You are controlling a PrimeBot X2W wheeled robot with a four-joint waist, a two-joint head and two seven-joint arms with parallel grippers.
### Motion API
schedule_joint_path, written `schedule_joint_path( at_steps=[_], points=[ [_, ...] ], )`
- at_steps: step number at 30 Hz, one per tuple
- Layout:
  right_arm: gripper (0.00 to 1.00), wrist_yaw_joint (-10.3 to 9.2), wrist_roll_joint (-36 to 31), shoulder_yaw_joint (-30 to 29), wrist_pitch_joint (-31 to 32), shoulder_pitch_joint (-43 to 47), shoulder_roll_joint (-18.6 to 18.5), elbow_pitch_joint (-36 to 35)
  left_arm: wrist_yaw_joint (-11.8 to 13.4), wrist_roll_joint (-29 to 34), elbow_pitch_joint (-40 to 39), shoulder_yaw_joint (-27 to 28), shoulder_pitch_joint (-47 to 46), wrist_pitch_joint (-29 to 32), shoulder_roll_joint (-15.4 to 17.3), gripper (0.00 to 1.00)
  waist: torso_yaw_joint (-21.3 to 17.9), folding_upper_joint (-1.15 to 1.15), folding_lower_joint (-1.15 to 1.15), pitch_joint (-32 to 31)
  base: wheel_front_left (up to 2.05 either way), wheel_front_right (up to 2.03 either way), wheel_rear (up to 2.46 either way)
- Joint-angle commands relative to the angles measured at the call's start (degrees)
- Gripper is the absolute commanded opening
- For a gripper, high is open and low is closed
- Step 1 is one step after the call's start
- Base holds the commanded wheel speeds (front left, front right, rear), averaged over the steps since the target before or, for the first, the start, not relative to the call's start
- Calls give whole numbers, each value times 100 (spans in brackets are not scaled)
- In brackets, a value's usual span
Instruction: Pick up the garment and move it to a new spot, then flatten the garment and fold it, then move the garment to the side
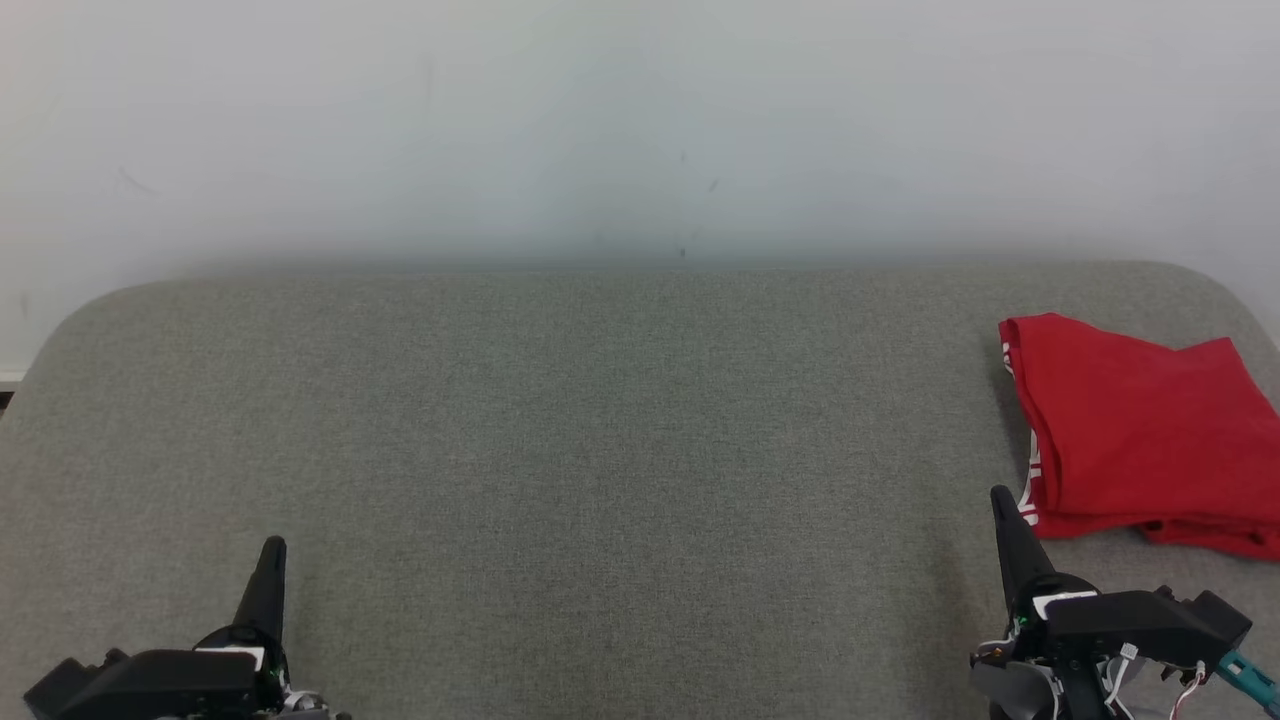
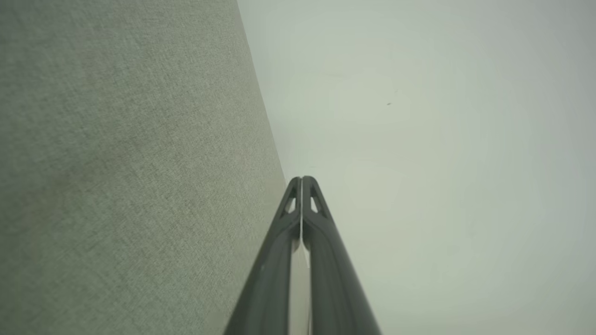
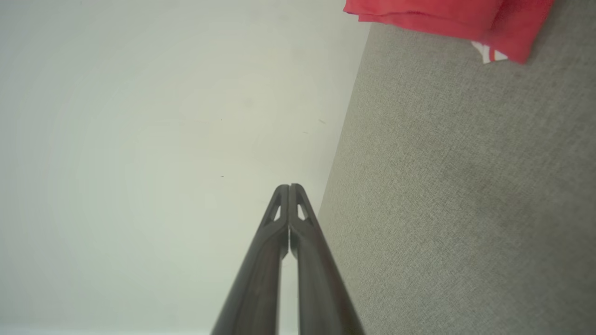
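The garment (image 1: 1140, 435) is red with white trim, folded into a compact shape at the far right of the grey fabric surface (image 1: 600, 420); part of it runs past the picture's right edge. A strip of the garment (image 3: 447, 18) also appears at the top of the right wrist view. My right gripper (image 1: 1000, 497) stands shut at the lower right, its tip just left of the garment's near corner, holding nothing. In the right wrist view its fingertips (image 3: 289, 187) press together. My left gripper (image 1: 273, 546) is shut and empty at the lower left; its fingertips (image 2: 301, 179) meet in the left wrist view.
A pale wall (image 1: 640, 120) rises behind the grey surface, whose back corners are rounded. A wide stretch of bare grey fabric lies between the two grippers and left of the garment.
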Motion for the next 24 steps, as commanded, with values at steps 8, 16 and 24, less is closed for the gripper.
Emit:
schedule_joint_path(
  at_steps=[8, 16, 24],
  points=[
    [0, 6, 395, -44, 43, -124, -4, -2, 2, -366, 17, 78, -172, 133, -11, 0, 4, 0, 0, 25, 0, 0, 0],
    [0, 6, 702, -75, 61, -140, -4, 8, 2, -626, 36, 113, -239, 236, -17, 0, 8, 0, 0, 50, 0, 0, 0],
    [0, 6, 963, -99, 96, -201, -4, 17, 2, -872, 52, 153, -270, 313, -23, 0, 11, 0, 0, 72, 0, 0, 0]
  ],
)
